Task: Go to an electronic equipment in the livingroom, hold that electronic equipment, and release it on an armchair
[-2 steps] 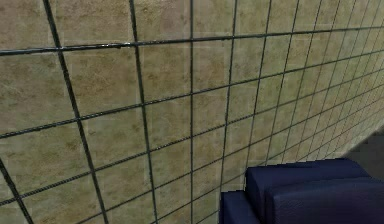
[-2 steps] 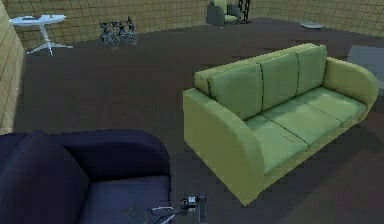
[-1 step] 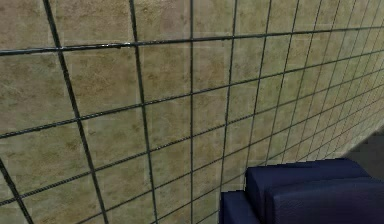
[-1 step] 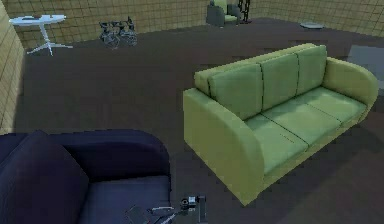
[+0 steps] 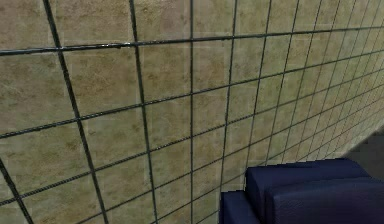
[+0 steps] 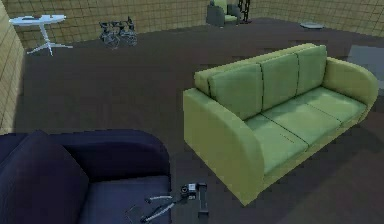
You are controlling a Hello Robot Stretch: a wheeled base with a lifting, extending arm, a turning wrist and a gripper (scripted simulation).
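Much bare floor beyond armchair, sofa

Green three-cushion sofa stands on dark floor. White round pedestal table far off, near tan tiled wall. Cluster of small dark objects near table; type indistinct.

Light in the forward view falls evenly on the tiled wall — flat, but for a glint on a grid line at the upper left — and its grid lines fan and lean toward the picture's sides. The armchair at the lower right is dim. In the arm side view the floor is dark, the sofa brightest on its top faces, its near end shaded — the armchair almost black.
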